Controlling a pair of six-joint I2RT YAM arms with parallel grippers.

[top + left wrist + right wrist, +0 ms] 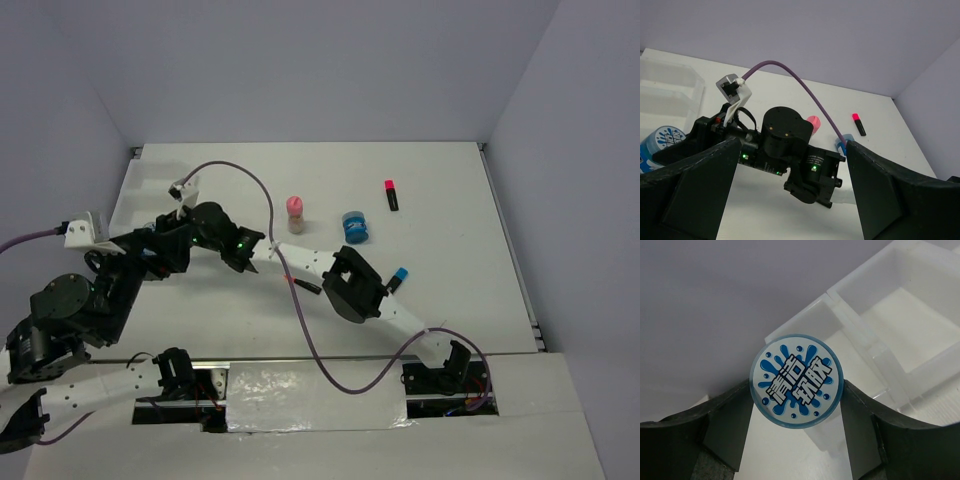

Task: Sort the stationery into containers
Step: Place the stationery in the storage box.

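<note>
We hold a blue tub near the tray.
Our right gripper pinches the tub between its jaws; our left gripper has its jaws spread wide, holding nothing.

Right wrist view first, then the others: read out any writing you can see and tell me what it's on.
"清洁软胶": on the round lid of the blue tub, amid a blue splash print.
Top view: the other blue tub and the pink-capped marker are too small to read.
</note>
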